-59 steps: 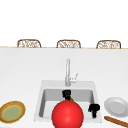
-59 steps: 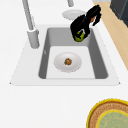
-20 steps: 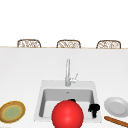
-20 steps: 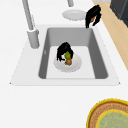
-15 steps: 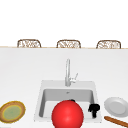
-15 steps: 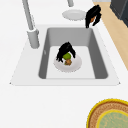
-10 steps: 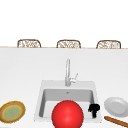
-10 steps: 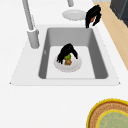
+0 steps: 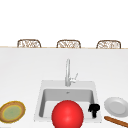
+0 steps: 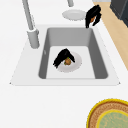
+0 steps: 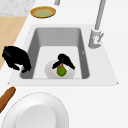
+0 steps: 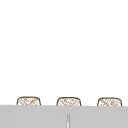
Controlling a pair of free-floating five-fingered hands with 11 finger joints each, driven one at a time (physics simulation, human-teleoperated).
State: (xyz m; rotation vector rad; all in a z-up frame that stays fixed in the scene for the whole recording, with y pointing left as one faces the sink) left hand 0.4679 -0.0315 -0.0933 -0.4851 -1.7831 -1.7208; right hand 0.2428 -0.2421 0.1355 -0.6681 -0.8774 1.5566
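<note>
My left hand (image 10: 62,57) is down in the sink (image 10: 30,72), arched over an orange-brown thing and a small green fruit (image 10: 67,61) with its fingers curled on it. The fruit rests on a small white plate (image 10: 76,62) on the sink's floor. From the right side, the same hand (image 11: 63,60) sits on top of the fruit (image 11: 61,71) and plate (image 11: 50,71). My right hand (image 9: 93,108) hovers curled over the sink's right rim, holding nothing; it also shows as the hand (image 10: 93,15) at the far end and the hand (image 11: 16,58) at the near left.
A big red ball (image 9: 67,113) hides the sink's middle in the front view. A faucet (image 9: 67,72) stands at the back rim. A white plate (image 9: 116,106) and a wooden stick (image 9: 116,121) lie right; a yellow-green plate (image 9: 12,112) lies left.
Three seconds ago the left hand held the fruit up over the sink's middle; it came down onto the small plate. Over the last second nothing has visibly moved.
</note>
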